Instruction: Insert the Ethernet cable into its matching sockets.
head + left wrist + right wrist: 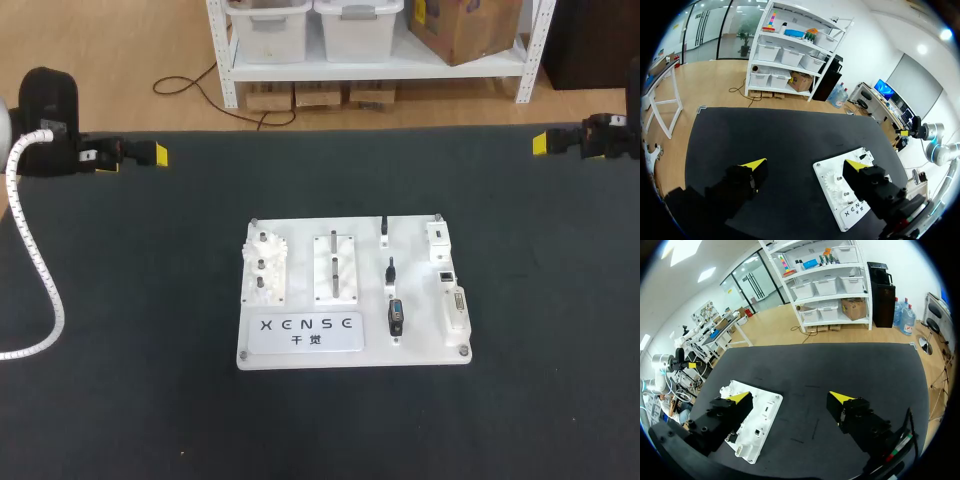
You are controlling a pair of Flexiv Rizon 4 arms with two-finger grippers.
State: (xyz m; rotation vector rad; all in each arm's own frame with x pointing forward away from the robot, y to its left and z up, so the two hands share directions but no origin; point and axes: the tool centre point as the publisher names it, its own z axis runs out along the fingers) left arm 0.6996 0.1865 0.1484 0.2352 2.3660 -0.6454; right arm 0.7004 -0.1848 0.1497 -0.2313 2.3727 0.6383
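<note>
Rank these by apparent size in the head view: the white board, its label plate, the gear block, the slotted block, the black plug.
1. white board
2. label plate
3. gear block and slotted block: they look about alike, so not ranked against each other
4. black plug

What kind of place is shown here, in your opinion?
Probably a robot test bench in a lab: a white board with sockets lies on a black table, and the left gripper and right gripper stand open near its far corners.
</note>
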